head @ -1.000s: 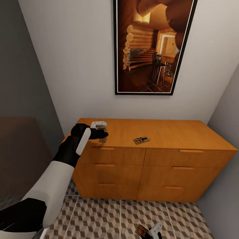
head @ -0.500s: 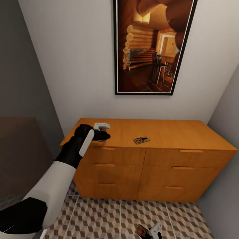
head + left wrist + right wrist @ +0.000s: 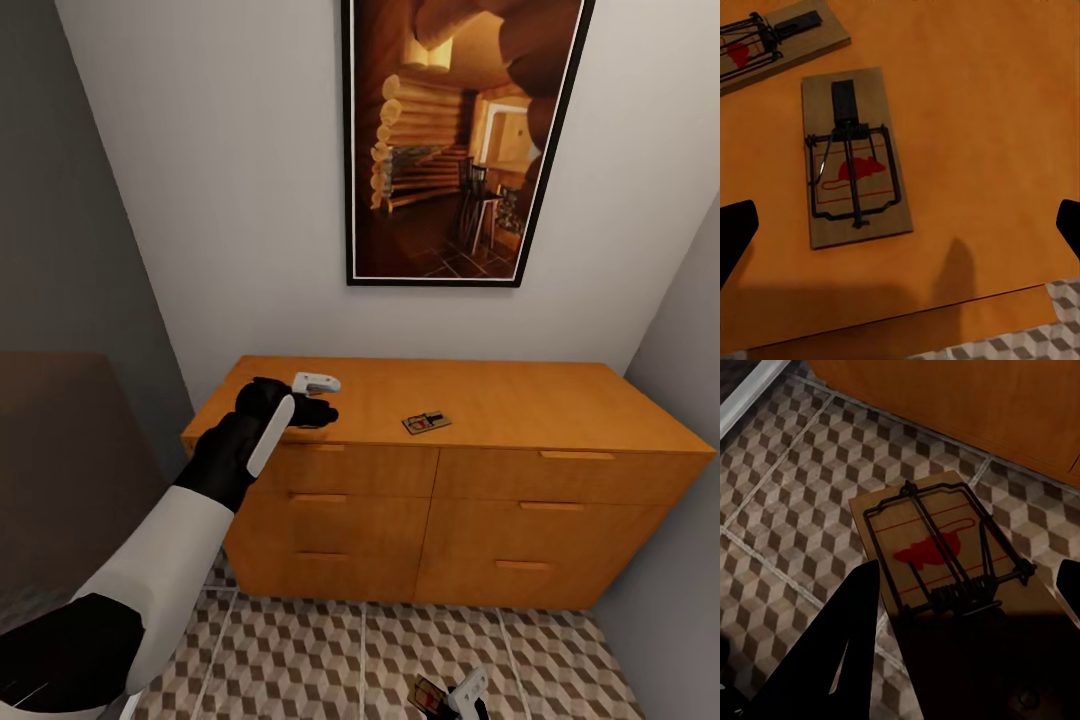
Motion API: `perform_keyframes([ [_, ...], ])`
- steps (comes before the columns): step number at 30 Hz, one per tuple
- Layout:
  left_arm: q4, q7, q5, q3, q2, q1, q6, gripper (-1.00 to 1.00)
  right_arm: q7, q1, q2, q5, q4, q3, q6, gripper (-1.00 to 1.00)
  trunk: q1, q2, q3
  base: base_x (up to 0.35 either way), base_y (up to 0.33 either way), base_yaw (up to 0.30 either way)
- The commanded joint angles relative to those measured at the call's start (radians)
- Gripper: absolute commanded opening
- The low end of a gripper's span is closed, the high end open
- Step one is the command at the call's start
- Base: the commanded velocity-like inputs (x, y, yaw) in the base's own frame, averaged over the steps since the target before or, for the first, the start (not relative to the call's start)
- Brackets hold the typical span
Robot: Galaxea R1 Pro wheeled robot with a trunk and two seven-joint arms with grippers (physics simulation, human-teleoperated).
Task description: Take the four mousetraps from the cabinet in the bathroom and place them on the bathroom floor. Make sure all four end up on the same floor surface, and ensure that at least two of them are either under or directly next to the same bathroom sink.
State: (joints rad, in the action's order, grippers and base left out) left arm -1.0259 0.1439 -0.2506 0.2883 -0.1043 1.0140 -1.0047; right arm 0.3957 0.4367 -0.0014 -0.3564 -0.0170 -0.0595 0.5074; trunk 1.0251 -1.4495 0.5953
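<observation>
Above the cabinet's (image 3: 470, 470) front-left edge, the left gripper (image 3: 900, 225) hovers wide over a mousetrap (image 3: 853, 157). Below, the right gripper (image 3: 967, 607) clamps another mousetrap (image 3: 945, 555) over the bathroom floor (image 3: 780, 465).

Soft, even light fills the head view; the pale wall (image 3: 230, 200) is bright and free of glare, and the side walls fall to grey. My left hand (image 3: 900, 225) throws a dim, soft-edged shadow on the orange surface (image 3: 975, 112) near its front edge. My right hand (image 3: 967, 607) darkens the near end of the mousetrap (image 3: 945, 555) it holds. Everything renders sharp, only slightly grainy; straight edges lean outward toward the head view's corners.
</observation>
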Motion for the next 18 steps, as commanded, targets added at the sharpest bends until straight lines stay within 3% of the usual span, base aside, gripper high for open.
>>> perform_keyframes([
  [1,-0.001,0.01,-0.01,0.001,0.0,0.001,-0.003,1.0,0.003,0.0,0.0,-0.004,0.0,-0.007,0.002,-1.0,0.0,-0.001,0.001,0.0,0.0,0.0],
  [18,-0.025,0.009,-0.01,0.0,0.004,0.0,-0.006,1.0,0.003,0.0,0.0,-0.004,0.0,-0.007,0.0,-1.0,0.0,-0.001,0.001,0.0,0.0,0.0],
])
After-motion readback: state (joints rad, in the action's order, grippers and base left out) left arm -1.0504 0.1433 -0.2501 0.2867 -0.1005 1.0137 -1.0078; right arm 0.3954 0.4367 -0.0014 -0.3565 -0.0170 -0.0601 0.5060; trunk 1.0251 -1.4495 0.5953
